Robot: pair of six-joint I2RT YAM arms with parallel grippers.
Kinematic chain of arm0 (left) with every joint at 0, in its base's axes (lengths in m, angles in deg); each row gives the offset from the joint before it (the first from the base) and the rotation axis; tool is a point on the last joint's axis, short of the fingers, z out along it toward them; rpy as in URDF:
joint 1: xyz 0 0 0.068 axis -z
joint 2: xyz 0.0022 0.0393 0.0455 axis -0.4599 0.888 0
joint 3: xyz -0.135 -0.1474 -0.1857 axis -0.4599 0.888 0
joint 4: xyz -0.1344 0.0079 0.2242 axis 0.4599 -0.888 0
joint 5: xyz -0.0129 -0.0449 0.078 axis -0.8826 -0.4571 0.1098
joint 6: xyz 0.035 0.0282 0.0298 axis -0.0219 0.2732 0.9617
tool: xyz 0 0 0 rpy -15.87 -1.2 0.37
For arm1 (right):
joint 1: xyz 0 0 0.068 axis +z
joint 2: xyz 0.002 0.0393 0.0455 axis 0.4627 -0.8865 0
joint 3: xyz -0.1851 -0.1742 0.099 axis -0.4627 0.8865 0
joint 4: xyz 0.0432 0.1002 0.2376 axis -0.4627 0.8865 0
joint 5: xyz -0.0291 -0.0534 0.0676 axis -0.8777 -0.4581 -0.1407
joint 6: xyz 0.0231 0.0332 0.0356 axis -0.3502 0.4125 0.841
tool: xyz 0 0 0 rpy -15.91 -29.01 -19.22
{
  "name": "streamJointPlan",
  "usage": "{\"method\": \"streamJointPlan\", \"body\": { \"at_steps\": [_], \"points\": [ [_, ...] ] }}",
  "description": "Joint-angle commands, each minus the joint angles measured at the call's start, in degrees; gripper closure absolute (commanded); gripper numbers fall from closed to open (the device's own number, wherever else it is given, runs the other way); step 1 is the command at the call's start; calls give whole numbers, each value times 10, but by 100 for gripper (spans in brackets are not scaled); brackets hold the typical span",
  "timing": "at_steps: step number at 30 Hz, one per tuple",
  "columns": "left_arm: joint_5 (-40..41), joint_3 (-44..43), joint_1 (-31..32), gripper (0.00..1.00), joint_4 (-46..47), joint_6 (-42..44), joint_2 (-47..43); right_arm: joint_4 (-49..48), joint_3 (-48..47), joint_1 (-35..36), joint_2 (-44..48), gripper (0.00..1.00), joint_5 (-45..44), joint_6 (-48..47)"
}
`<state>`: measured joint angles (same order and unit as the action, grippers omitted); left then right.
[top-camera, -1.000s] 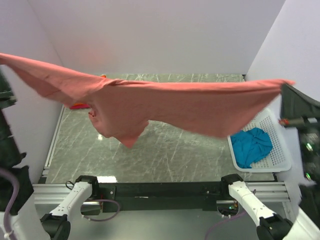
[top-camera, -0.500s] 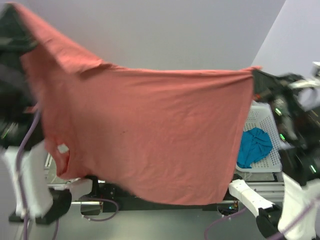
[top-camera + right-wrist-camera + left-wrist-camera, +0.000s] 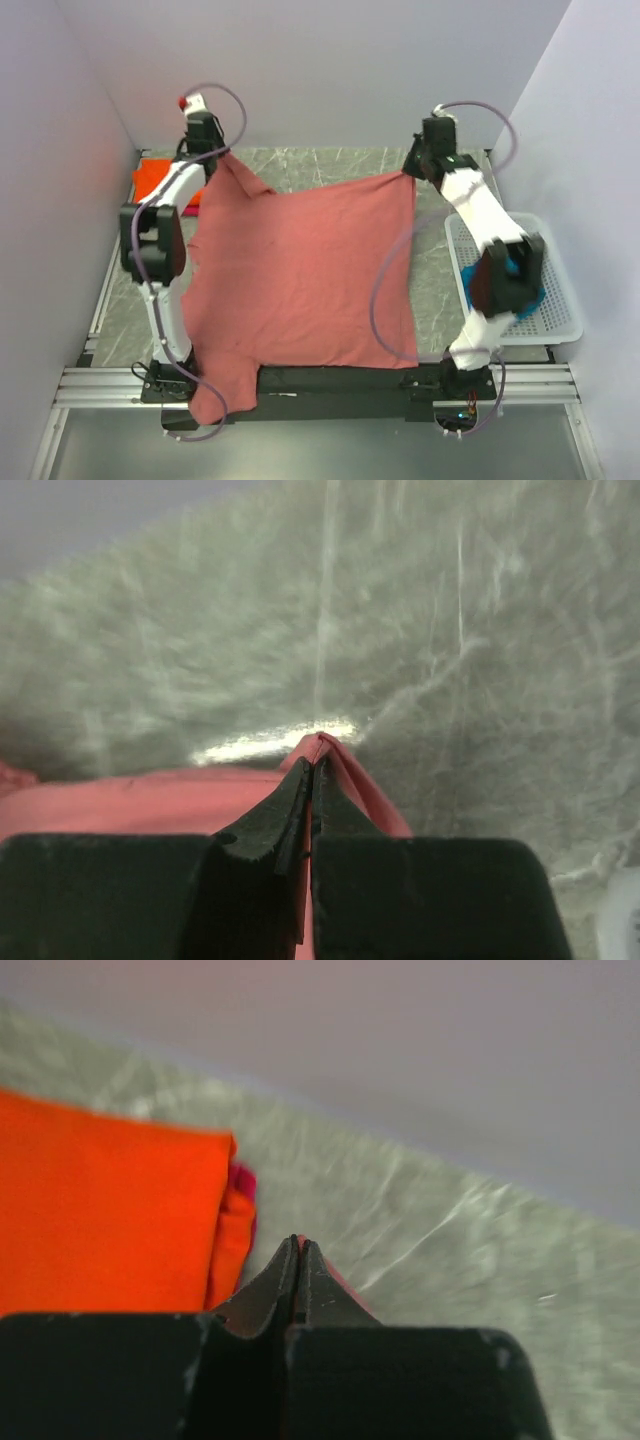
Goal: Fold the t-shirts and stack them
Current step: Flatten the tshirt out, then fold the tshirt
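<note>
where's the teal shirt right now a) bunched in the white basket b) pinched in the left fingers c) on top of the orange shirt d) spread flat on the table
A: the teal-blue shirt lies crumpled inside the white basket at the table's right side, as the top view shows.

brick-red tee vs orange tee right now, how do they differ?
Pose: the brick-red tee is held spread open above the table, its near hem hanging past the front edge. The orange tee is folded in the far-left corner.
Grip: the left tool and right tool are each shut on a far corner of the brick-red tee. Nothing holds the orange tee.
Footprint: the brick-red tee covers far more table than the orange tee.
Shared: both are plain cloth.
</note>
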<state>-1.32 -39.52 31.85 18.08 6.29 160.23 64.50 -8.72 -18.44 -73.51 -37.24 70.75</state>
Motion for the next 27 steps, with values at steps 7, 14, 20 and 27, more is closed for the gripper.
{"method": "streamJointPlan", "body": {
  "at_steps": [7, 14, 20, 27],
  "points": [
    [-15, -36, 2, 99, 88, -15, 99, 67, -278, -26, -306, 100, 41, -6],
    [2, -71, 3, 100, 49, -23, 124, 62, -291, -31, -328, 100, 15, -7],
    [28, 20, 5, 100, 33, -74, 42, 53, -243, -33, -284, 100, 13, -9],
    [126, 120, 48, 100, -77, -135, -80, 52, -180, -33, -220, 100, 29, -9]
  ]
}}
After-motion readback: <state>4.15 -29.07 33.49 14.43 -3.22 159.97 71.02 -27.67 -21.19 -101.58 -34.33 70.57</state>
